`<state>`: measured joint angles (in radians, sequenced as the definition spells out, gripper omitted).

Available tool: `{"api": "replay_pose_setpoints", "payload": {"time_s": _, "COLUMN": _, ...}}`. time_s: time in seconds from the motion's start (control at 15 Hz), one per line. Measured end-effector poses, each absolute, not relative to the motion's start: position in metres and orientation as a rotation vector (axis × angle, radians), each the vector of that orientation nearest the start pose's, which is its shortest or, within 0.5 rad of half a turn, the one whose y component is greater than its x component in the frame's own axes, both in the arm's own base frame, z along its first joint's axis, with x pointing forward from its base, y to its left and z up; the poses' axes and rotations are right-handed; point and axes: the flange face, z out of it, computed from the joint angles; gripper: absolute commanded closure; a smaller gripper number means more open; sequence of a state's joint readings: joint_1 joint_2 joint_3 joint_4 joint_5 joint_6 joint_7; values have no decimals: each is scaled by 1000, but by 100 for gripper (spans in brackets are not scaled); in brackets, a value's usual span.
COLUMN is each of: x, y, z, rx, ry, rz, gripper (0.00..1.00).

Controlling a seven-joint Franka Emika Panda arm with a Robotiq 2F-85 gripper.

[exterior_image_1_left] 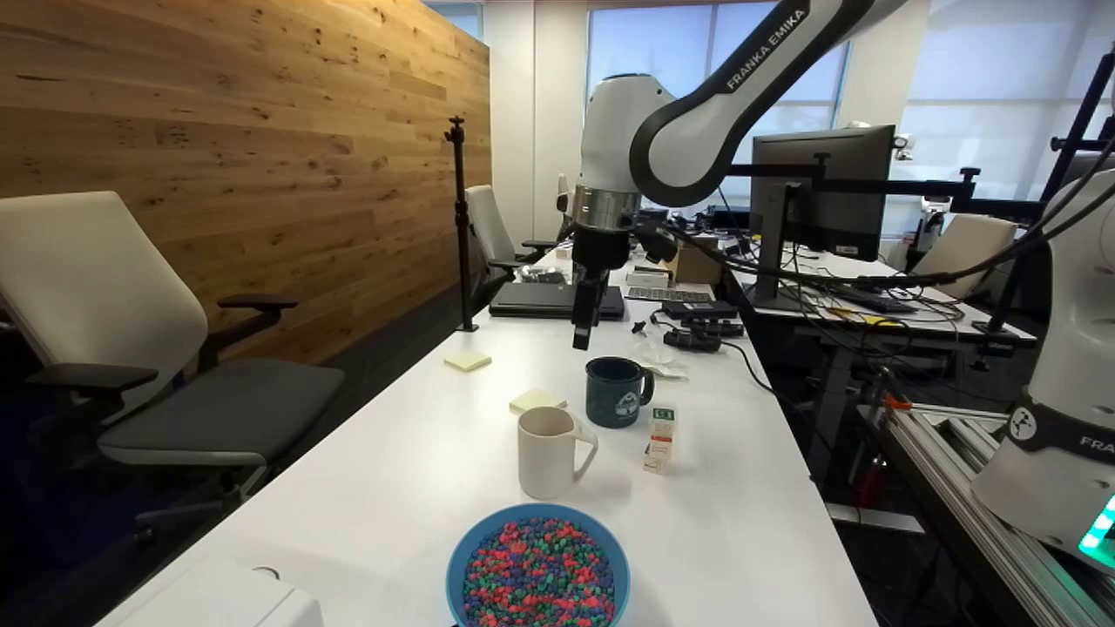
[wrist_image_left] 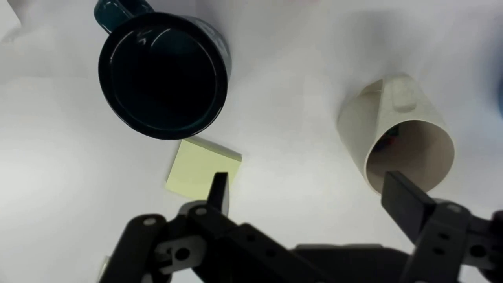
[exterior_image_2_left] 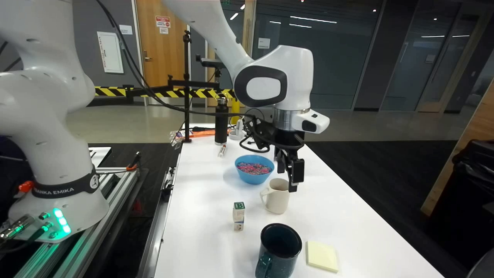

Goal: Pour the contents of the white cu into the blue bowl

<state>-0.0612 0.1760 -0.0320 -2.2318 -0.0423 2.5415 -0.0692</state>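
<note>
The white cup (exterior_image_1_left: 542, 461) stands upright on the white table, with its handle toward the robot base side. It also shows in an exterior view (exterior_image_2_left: 278, 201) and at the right of the wrist view (wrist_image_left: 355, 131), where some dark and red pieces show inside it. The blue bowl (exterior_image_1_left: 456, 570) stands near the cup and holds many small red, green and blue pieces. It also shows in an exterior view (exterior_image_2_left: 252, 178); only a sliver shows at the wrist view's right edge (wrist_image_left: 501, 96). My gripper (wrist_image_left: 306, 181) is open and empty, above the table, its right finger overlapping the cup's rim in the wrist view.
A dark green mug (exterior_image_1_left: 612, 396) stands near the cup, with a yellow note pad (wrist_image_left: 200, 171) beside it. A small upright box (exterior_image_2_left: 238, 216) stands on the cup's handle side. Another pad (exterior_image_1_left: 468, 360), a black laptop (exterior_image_1_left: 531, 300) and cabled devices (exterior_image_1_left: 692, 340) lie farther along.
</note>
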Motion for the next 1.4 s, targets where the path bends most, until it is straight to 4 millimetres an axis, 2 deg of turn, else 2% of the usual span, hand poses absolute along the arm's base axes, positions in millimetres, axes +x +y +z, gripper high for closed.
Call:
{"api": "replay_pose_setpoints", "payload": {"time_s": 0.47, "x": 565, "y": -37, "z": 294, "rx": -3133, "ry": 13, "rz": -190, "gripper": 0}}
{"api": "replay_pose_setpoints", "payload": {"time_s": 0.93, "x": 568, "y": -29, "z": 303, "rx": -3129, "ry": 20, "rz": -210, "gripper": 0}}
{"api": "replay_pose_setpoints", "payload": {"time_s": 1.07, "x": 567, "y": -27, "z": 297, "rx": -3131, "ry": -34, "rz": -188, "gripper": 0}}
{"api": "replay_pose_setpoints", "payload": {"time_s": 1.2, "x": 568, "y": -24, "z": 286, "rx": -3130, "ry": -160, "rz": -156, "gripper": 0}}
{"api": "replay_pose_setpoints", "payload": {"time_s": 1.4, "x": 578, "y": -23, "z": 269, "rx": -3138, "ry": -353, "rz": -125, "gripper": 0}}
